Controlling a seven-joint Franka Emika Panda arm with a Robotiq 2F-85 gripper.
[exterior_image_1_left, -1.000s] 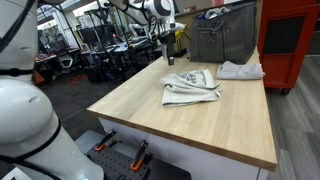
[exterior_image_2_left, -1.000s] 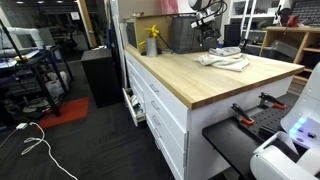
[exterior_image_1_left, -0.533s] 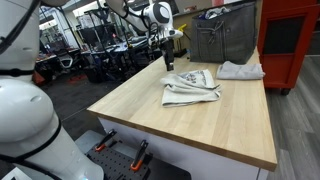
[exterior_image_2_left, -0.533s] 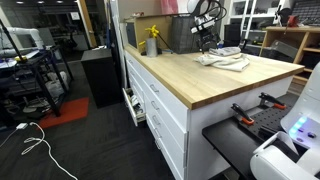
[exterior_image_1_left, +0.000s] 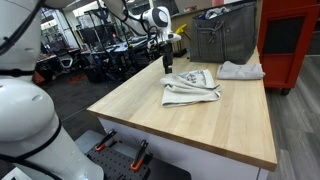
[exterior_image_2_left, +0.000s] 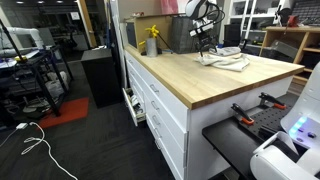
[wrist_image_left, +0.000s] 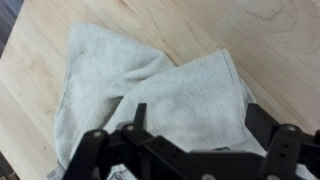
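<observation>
Now the gripper (exterior_image_1_left: 167, 62) has dropped lower, close over the far edge of the folded towel (exterior_image_1_left: 190, 87) on the surface (exterior_image_1_left: 185, 128), jaws spread wide, empty.

An exterior view looks slantwise down from beyond the wooden table's (exterior_image_1_left: 200, 125) near corner, at middle distance from the towel (exterior_image_1_left: 190, 87). An exterior view stands lower and farther from the towel (exterior_image_2_left: 225, 60), sighting along the table's long side. The wrist view looks straight down, close above the towel (wrist_image_left: 150, 90), which all three views share.
</observation>
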